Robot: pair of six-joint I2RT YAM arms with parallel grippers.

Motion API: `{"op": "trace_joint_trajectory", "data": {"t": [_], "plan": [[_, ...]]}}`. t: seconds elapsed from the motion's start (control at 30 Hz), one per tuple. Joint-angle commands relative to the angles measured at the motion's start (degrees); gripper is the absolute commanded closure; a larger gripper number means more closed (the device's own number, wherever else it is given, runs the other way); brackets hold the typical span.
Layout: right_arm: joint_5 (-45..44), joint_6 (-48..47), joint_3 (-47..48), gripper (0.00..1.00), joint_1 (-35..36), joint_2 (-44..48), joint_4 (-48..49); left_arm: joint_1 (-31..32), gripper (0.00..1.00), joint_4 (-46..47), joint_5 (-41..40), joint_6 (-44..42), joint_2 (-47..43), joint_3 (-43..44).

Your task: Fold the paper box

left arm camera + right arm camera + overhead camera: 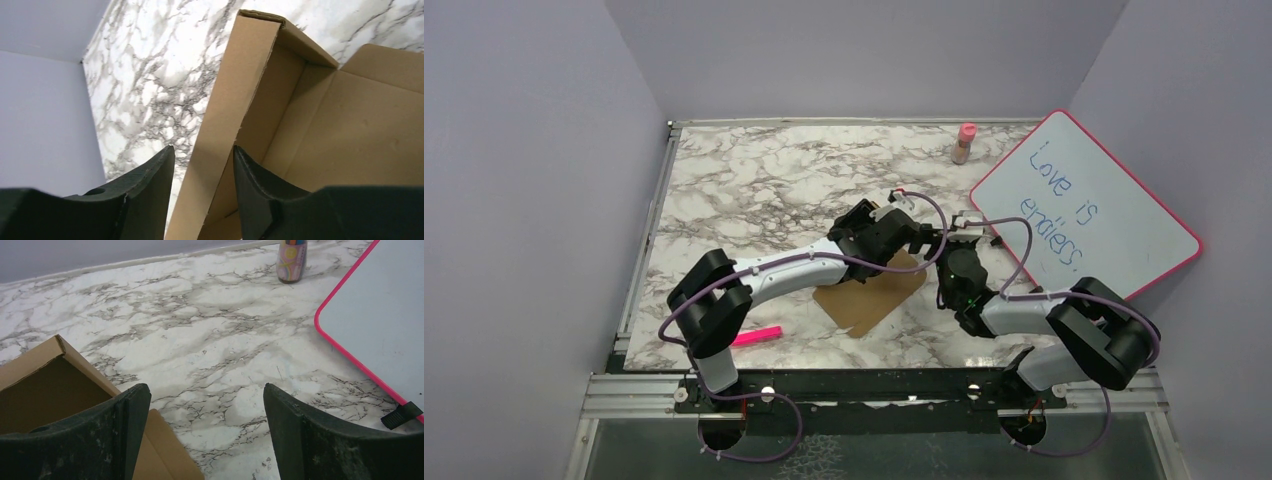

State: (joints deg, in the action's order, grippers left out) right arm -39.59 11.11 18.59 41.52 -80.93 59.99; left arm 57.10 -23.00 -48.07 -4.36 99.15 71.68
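One paper box (869, 300) is seen mid-table, with one whiteboard (1084, 205), one bottle (965, 143) and one marker (756, 336). Its raised wall is loosely straddled by the left gripper (202, 150). The right gripper (207, 387) is spread wide, empty. The marble table (754, 190) is enclosed by lilac walls (864, 50).

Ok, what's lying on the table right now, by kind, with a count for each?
Cardboard box: 1
Whiteboard: 1
Pink marker: 1
Small pink bottle: 1
Total: 4
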Motion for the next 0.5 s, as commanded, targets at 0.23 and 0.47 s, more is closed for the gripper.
{"op": "trace_joint_trajectory", "data": {"t": [0.23, 0.47], "plan": [[-2.2, -0.1, -1.7, 0.12, -0.3, 4.2, 2.6, 0.4, 0.77, -0.6, -8.8, -1.5, 0.0, 2.2], [-0.6, -1.3, -1.7, 0.13, -0.4, 9.8, 0.0, -3.3, 0.9, -0.5, -3.9, 1.5, -3.0, 1.0]]}}
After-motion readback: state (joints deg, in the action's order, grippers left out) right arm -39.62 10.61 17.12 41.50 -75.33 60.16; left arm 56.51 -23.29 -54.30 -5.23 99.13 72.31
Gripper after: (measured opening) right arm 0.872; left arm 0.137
